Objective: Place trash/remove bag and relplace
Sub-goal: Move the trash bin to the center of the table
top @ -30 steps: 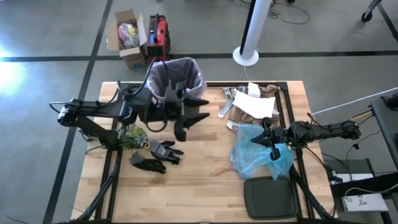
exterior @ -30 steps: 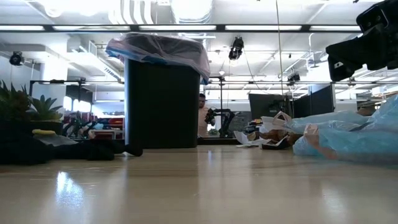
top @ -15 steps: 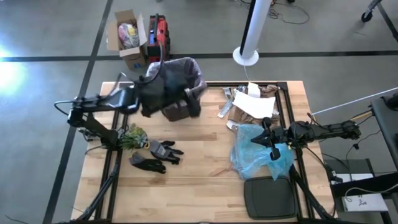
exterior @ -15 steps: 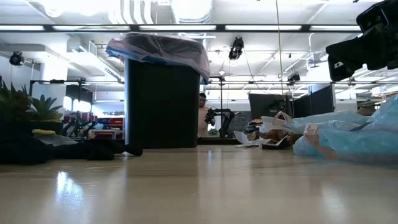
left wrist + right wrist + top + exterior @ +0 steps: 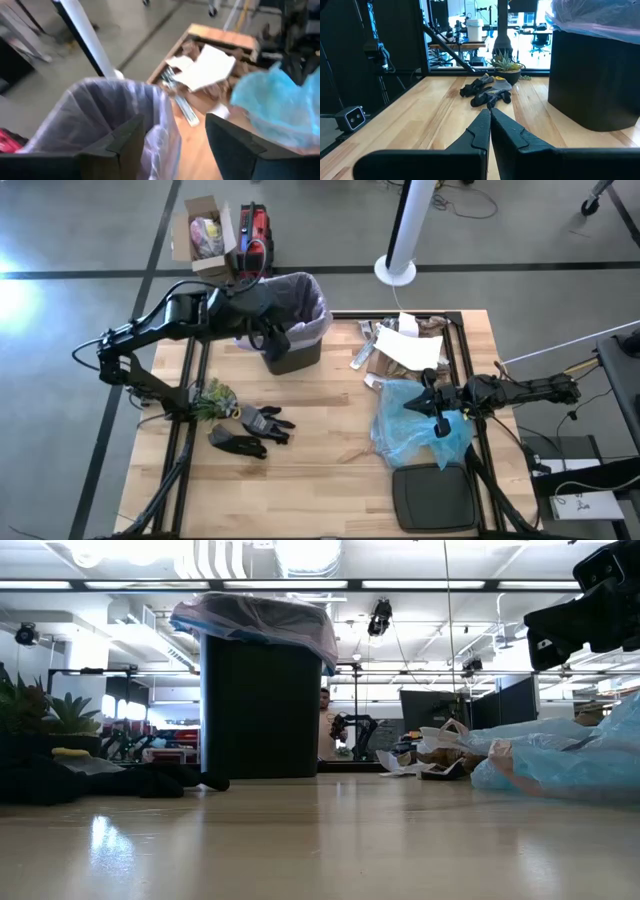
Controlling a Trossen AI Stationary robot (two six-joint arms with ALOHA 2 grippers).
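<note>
Where the table's far edge meets the floor side, the bag point(image 5: 300, 298) — pale pink-lavender liner — sits fitted in the black bin point(image 5: 292, 350), its rim folded over the bin's top; in the low view it drapes over the bin's upper edge point(image 5: 262, 618). The trash point(image 5: 405, 345) lies in a loose heap of white sheets and brown paper at the far right part of the table point(image 5: 320, 430), apart from the bin; the left wrist view shows the same heap point(image 5: 202, 70) beside the bag's rim point(image 5: 107, 107).

The left gripper point(image 5: 262, 330) hangs above the bin's near-left rim, arm reaching in from the left. Its fingers point(image 5: 125, 137) stand apart — open, nothing between them, the bag's edge just below.

The right gripper point(image 5: 437, 416) rests low over the light blue plastic bag point(image 5: 415, 430) on the right side of the table, near the trash heap. Its fingers point(image 5: 482, 130) are pressed together; whether they pinch the blue bag cannot be told.

Two black gloves point(image 5: 250, 430) lie on the near-left of the table, a small potted plant point(image 5: 212, 398) just beside them. A dark flat lid point(image 5: 435, 495) lies at the near-right edge, just beside the blue bag. A person point(image 5: 325, 730) stands in the room behind the table.
</note>
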